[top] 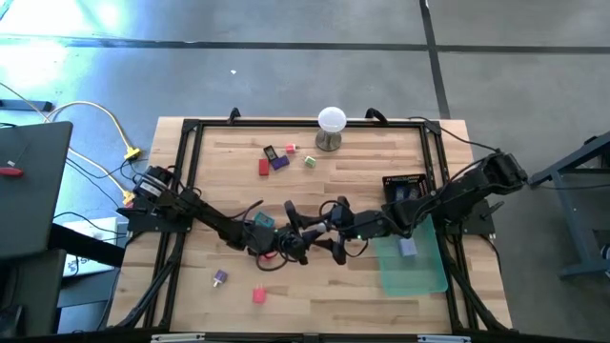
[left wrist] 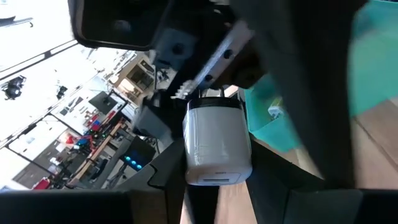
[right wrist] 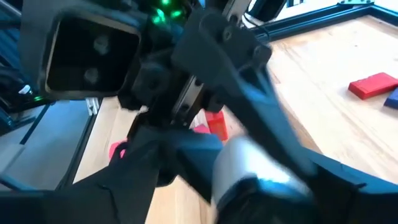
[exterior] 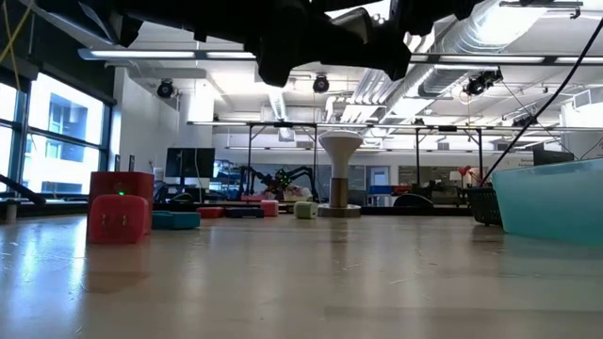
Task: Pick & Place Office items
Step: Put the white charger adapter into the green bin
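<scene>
Both arms meet over the table's middle. My left gripper [top: 291,240] comes from the left and is shut on a white blocky piece with a dark far end [left wrist: 217,144]. My right gripper [top: 331,238] comes from the right and stands at that far end. The piece shows blurred in the right wrist view [right wrist: 249,169]. Loose items lie flat on the wood: a red one [top: 264,167], a purple one [top: 279,162], a pale green one [top: 311,161], a teal one [top: 262,220], a lavender one [top: 220,277] and a pink one [top: 258,294]. Another lavender piece [top: 408,248] lies in the tray. My left gripper holds the white piece by its near end [left wrist: 214,177], pinched between the two fingers [left wrist: 283,186]. The piece is lifted clear of the table and points away from the fingers toward the right gripper. Whether the right gripper touches it, I cannot tell.
The translucent green tray [top: 424,276] sits at the table's right near side. The white ball on its metal stand [top: 331,124] is at the far edge, and a black box [top: 403,184] is far right. A dark frame [top: 191,143] rims the table. There is open wood between the items.
</scene>
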